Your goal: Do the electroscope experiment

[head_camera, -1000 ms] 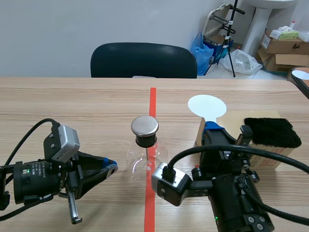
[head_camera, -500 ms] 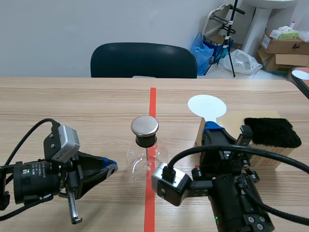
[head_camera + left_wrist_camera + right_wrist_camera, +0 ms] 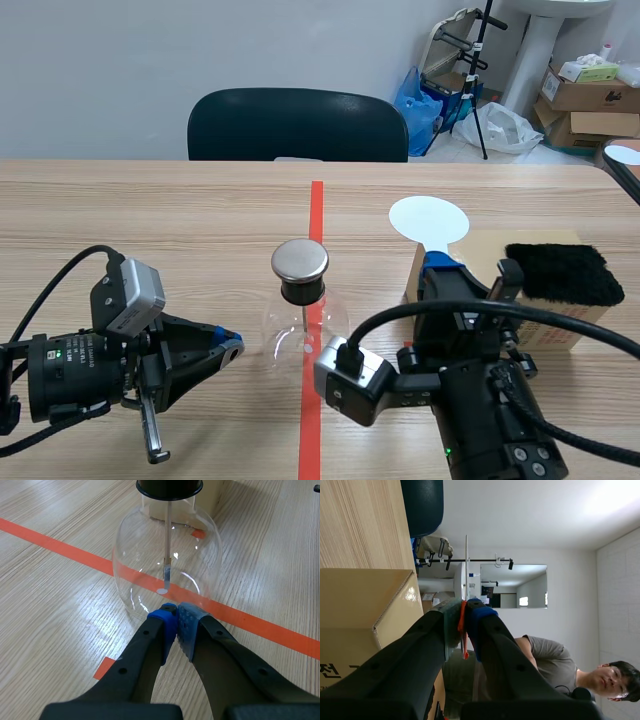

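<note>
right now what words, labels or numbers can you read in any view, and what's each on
"전", then another black printed character, partly cut off, so uncertain: on the cardboard box next to the right hand.
Labels on the stacked boxes in the far corner: too small to read.
The glass flask and the white disc in the right hand: no text.

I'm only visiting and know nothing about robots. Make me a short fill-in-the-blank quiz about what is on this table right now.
The glass flask stands on the ___ tape line.
The left tool, close beside the flask, is ___, not open.
The right tool is shut on a round ___ paddle.
The ___ furry pad lies on the cardboard box.
Missing words: orange-red; shut; white; black.
</note>
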